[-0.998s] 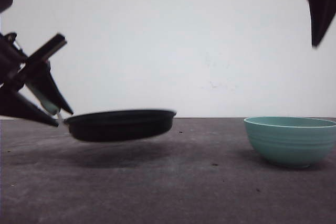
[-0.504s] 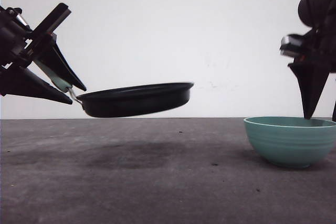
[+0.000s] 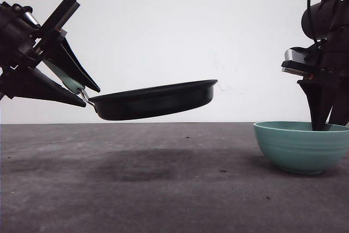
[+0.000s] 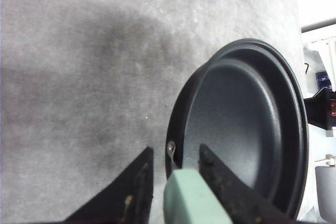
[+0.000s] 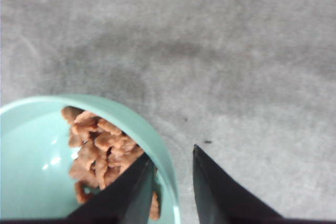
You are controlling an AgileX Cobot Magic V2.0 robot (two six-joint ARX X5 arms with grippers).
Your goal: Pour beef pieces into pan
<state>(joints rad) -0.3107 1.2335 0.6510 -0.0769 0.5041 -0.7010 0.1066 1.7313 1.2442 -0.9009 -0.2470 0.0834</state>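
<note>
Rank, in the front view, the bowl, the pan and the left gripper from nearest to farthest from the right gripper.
1. The teal bowl: directly under the right gripper, whose jaws straddle the bowl's rim.
2. The black pan: held in the air near the middle of the view.
3. The left gripper: at the far left, holding the pan's handle.

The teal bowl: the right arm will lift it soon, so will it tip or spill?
The teal bowl looks rigid and stable. The right tool straddles its rim, so it may tilt when lifted. The beef pieces lie loose and would likely slide.
</note>
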